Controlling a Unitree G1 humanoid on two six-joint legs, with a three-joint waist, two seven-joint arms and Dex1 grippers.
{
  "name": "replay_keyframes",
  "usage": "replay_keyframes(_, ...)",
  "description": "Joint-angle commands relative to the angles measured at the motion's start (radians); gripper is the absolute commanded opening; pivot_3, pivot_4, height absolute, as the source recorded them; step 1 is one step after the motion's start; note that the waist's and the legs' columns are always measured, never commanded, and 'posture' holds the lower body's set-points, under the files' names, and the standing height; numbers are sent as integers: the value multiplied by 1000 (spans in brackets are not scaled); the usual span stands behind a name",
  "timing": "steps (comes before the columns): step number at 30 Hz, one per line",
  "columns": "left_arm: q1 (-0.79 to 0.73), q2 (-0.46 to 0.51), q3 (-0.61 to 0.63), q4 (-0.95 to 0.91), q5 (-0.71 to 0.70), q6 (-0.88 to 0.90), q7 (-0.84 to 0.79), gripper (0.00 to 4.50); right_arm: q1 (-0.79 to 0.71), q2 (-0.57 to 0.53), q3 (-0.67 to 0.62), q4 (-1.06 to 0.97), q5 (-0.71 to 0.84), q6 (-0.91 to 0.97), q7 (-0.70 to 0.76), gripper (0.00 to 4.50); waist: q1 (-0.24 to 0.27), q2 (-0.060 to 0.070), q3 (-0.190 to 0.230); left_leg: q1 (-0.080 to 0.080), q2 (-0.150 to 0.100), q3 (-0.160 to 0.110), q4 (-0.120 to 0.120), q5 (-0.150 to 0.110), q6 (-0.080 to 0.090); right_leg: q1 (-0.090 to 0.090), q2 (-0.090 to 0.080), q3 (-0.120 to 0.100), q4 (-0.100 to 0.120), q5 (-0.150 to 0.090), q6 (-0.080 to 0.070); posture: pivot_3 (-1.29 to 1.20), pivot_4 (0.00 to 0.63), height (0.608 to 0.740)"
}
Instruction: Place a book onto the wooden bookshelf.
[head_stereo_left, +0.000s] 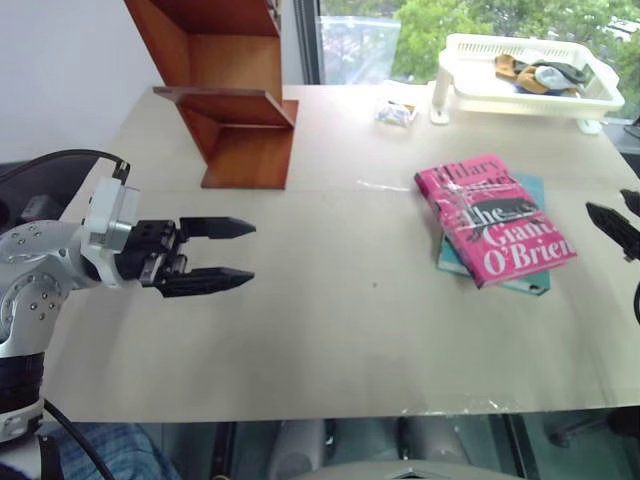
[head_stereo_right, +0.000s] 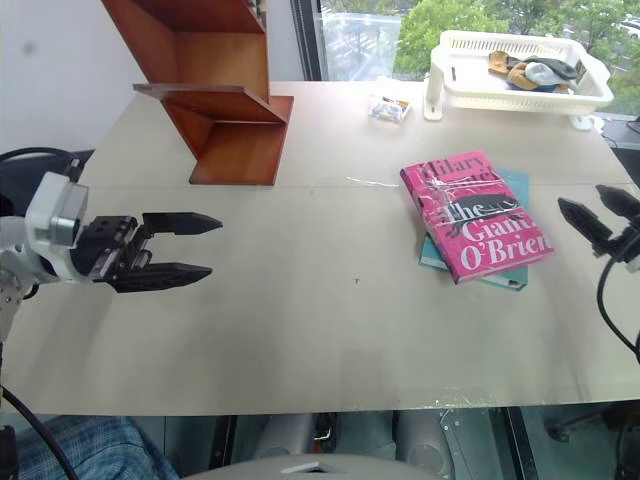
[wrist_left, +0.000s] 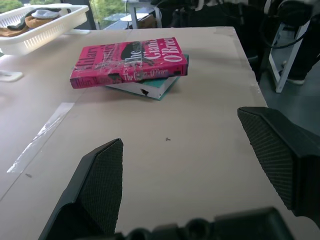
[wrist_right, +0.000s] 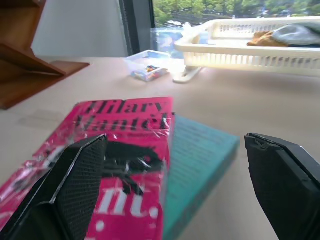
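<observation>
While the left gripper (head_stereo_left: 235, 255) hovers above the bare surface (head_stereo_left: 340, 330) with fingers spread wide and holding nothing, the right gripper (head_stereo_right: 598, 215) sits just beside the pink book (head_stereo_right: 473, 215), its fingers also wide apart and empty. That book lies flat atop a teal book (wrist_left: 157, 86). At the far left stands the wooden bookshelf (head_stereo_left: 225, 90); a white basket (head_stereo_left: 525, 75) and a small clear box (wrist_right: 146, 65) sit by the window.

Book (head_stereo_left: 493, 217) atop another book (head_stereo_left: 533, 280), right of table (head_stereo_left: 330, 340); bookshelf (head_stereo_left: 225, 85) far left, basket (head_stereo_left: 520, 85) far right.
</observation>
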Motion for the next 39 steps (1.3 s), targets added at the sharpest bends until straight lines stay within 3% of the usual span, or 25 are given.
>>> replay_keyframes(1,-23,18,17,2,-7,-2,-19,4194,-123,19,53,134,-47,-13,-20,4500,0,0,0,0,0,0,0,0,0,0,0,0,0,0,0,0,150,740)
replay_keyframes(6,-11,13,33,-12,-9,-1,-13,4194,-297,56,123,364,-129,-62,-29,4500,1,0,1,-1,0,1,0,1,-2,-2,0,1,0,0,0,0,150,740)
replay_keyframes(11,49,13,83,-52,-28,10,4,4194,-363,87,186,471,-198,-83,-8,4500,0,-1,2,-2,0,2,-1,3,-4,-3,0,2,0,0,0,0,150,740)
replay_keyframes(21,122,-1,123,-103,-44,21,36,4194,-352,146,254,431,-242,-87,74,4500,-8,-4,2,1,1,1,0,3,-4,-1,0,1,1,0,0,0,150,740)
replay_keyframes(39,95,-13,93,-81,-24,-1,44,4194,-305,200,310,417,-296,-168,141,4500,-25,-6,1,1,1,1,0,3,-5,0,0,1,1,0,0,0,150,740)
